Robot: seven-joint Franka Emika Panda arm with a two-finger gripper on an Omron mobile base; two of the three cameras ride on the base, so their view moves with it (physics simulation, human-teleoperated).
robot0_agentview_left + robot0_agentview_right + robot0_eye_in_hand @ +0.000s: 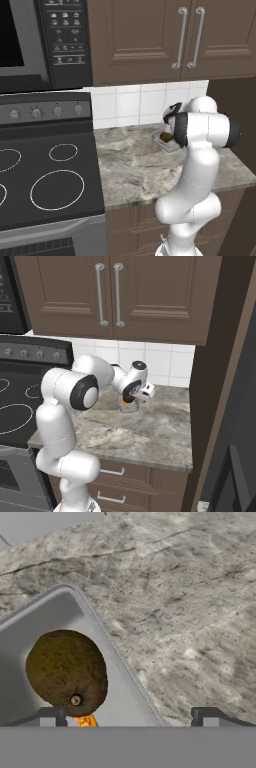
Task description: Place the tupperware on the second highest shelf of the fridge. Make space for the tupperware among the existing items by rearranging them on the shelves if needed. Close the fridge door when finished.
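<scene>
Reaching across the marbled grey worktop (130,165), the white arm (197,165) brings its gripper (131,716) down low over the tupperware (60,647), which sits on the stone near the tiled backsplash (135,102). In the hand view the grey container lies toward eight o'clock, with one rounded corner pointing to about eleven o'clock and its straight rim running down toward five o'clock. Inside it rests a brown, rough-skinned lump of food (67,671) with a small orange bit at its six o'clock edge. The gripper's jaws stand wide apart and hold nothing: one dark fingertip (50,716) rises over the container's floor just beside the brown lump, the other fingertip (207,716) rises over bare stone outside the rim, so the rim lies between them. Whether either tip touches the container cannot be told. In the left base view the tupperware (165,140) peeks out at nine o'clock of the arm's dark elbow joint, toward the back of the worktop, with the black stove top (45,175) further off at nine o'clock. In the right base view the gripper (129,405) hangs over the worktop below the brown cabinet doors (110,291), hiding most of the container.
</scene>
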